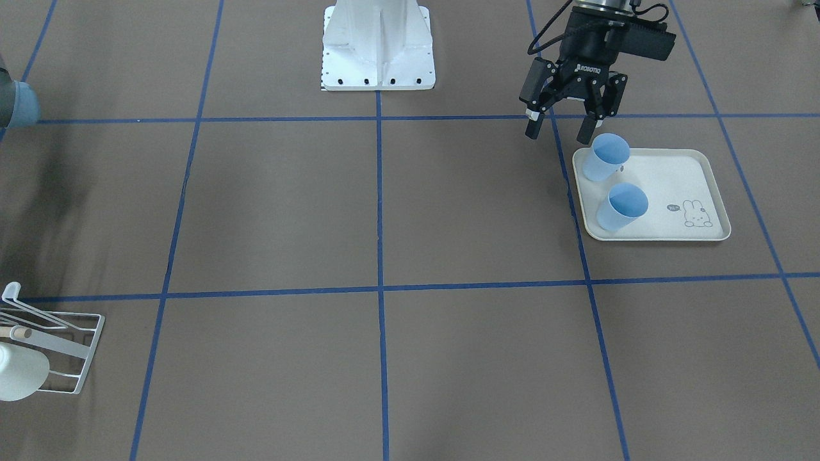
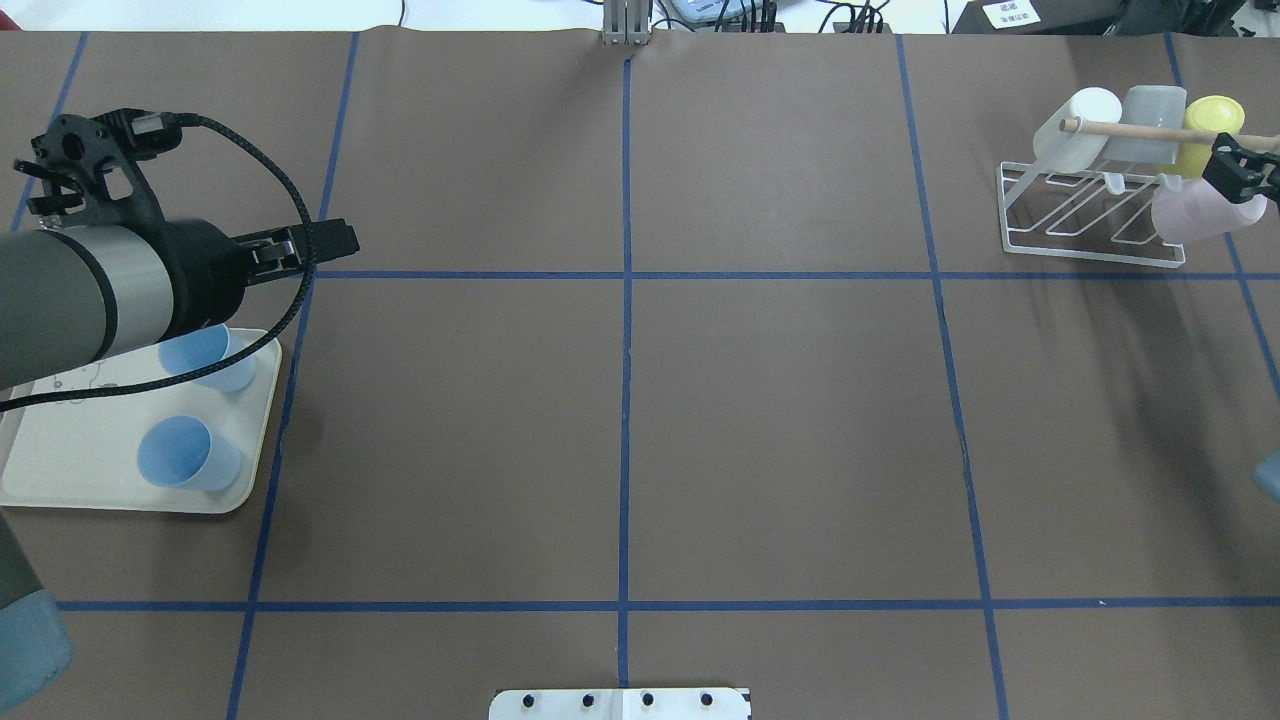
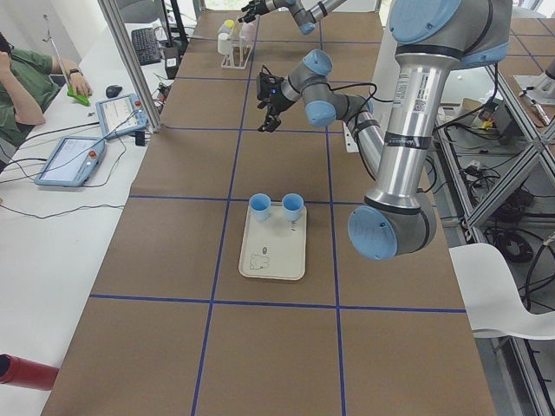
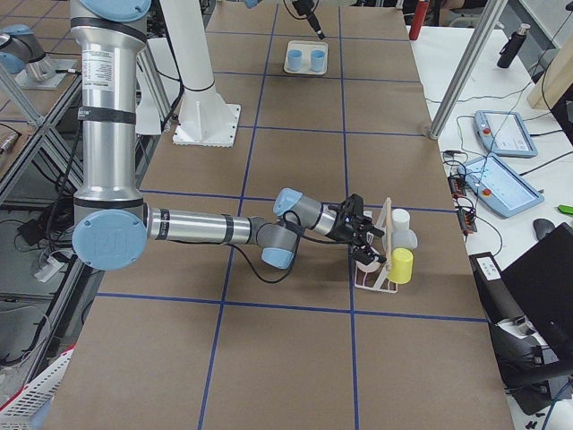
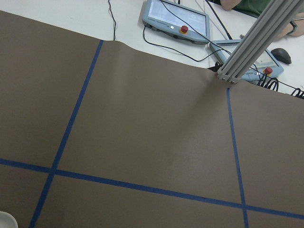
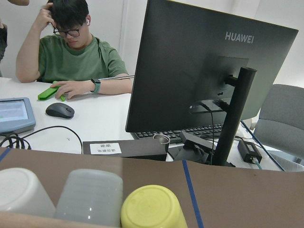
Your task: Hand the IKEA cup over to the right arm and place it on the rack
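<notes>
"What was the table [image 2: 780, 430] like?"

"It was covered in brown paper, and blue tape lines [image 2: 626, 400] marked it into big squares."

"And what stood on it?"

"The robot's white base plate [image 1: 378, 57] sat at the middle of the robot's own edge. A cream tray [image 1: 672, 173] lay on the robot's left side, just beside a tape line. The white wire rack [image 1: 64, 346] stood well apart from it, far over on the robot's right."

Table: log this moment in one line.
left hand: open, empty, raised beside tray | blue cups: two, upright on tray | right hand: at rack by pink cup, grip unclear | handover: not started
</notes>
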Tool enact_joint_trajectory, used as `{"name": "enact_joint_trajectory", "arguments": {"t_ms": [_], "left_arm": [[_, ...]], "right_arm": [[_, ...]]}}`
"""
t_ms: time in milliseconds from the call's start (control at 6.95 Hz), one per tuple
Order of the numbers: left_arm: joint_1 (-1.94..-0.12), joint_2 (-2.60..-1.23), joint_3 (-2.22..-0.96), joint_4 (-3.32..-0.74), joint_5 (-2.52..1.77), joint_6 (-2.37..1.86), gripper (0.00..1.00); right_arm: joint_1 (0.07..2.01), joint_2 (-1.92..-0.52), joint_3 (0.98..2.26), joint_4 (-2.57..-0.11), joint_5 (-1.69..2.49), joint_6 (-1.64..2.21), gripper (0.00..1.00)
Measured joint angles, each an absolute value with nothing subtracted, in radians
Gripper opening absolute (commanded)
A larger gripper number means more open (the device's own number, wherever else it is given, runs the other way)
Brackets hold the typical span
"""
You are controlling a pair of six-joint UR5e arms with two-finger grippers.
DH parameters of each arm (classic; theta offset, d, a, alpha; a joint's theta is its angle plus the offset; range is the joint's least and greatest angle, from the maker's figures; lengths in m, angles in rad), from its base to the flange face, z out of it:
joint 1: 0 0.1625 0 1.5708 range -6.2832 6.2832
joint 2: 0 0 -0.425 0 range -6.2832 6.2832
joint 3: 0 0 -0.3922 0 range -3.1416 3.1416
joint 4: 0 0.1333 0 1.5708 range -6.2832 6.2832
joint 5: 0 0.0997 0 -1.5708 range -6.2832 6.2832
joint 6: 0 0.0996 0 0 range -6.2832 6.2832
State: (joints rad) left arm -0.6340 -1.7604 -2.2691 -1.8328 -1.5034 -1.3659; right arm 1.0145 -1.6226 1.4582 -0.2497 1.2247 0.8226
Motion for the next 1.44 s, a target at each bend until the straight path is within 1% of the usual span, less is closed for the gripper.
{"name": "enact_joint_trajectory", "arguments": {"t_ms": [144, 432, 863, 1151, 1439], "left_arm": [[-0.652, -1.755, -2.279, -1.832, -1.53, -1.36, 1.0], [-0.732, -1.73, -2.277, -1.831, -1.617, -1.304, 1.0], [-0.857, -1.65, -2.256, -1.812, -1.712, -1.113, 1.0], [-0.951, -1.629, -2.237, -1.708, -1.843, -0.948, 1.0], [-1.0, -1.62, -2.199, -1.599, -2.023, -0.866, 1.0]], "right_arm": [[1.022, -1.629, 1.483, -0.231, 1.228, 0.827, 0.99], [1.067, -1.647, 1.571, -0.249, 1.271, 0.83, 0.99], [1.111, -1.635, 1.834, -0.537, 1.384, 0.897, 0.99], [1.108, -1.559, 1.916, -0.675, 1.529, 1.047, 0.99], [1.07, -1.444, 1.949, -0.783, 1.673, 1.24, 0.99]]}}
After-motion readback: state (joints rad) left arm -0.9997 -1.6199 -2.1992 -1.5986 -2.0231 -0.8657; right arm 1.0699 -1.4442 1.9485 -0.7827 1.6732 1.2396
